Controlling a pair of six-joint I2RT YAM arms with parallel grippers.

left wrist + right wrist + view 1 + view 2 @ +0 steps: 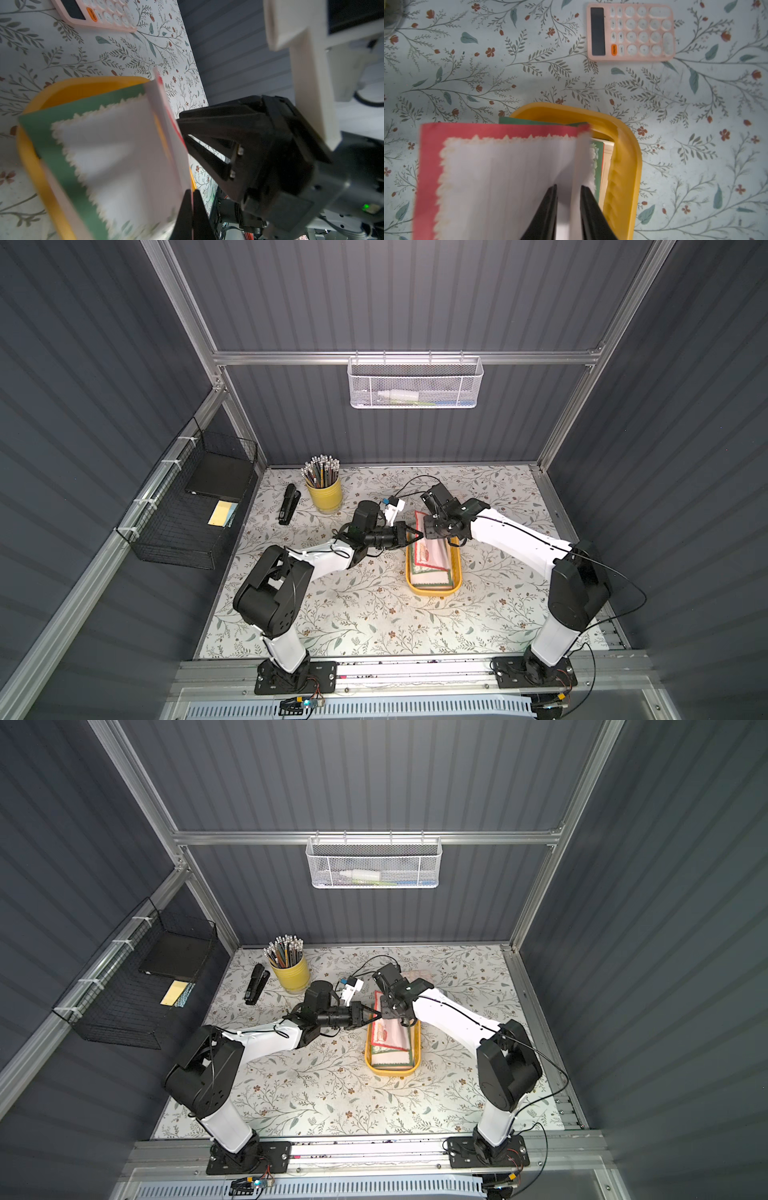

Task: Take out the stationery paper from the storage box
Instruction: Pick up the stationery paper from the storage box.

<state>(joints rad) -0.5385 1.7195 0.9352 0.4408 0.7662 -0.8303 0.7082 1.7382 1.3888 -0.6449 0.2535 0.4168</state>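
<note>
The left gripper's [192, 192] two fingers are pressed together on the edge of the red-bordered sheet [500, 176], with a thin red line showing between them. The right gripper [568, 188] has its fingers a little apart. The same sheet's white middle shows in the gap, and as far as I can tell they are not clamped on it. Below both sets of fingertips the rest of the paper [432, 572] lies in the yellow tray [623, 166], a green-bordered sheet [104, 149] uppermost. A pink calculator [631, 31] sits well beyond the right fingertips. The likely trouble is that the limp sheet hangs from one narrow pinch. It may slip free, or crease against the right fingers if pulled before they clear.
</note>
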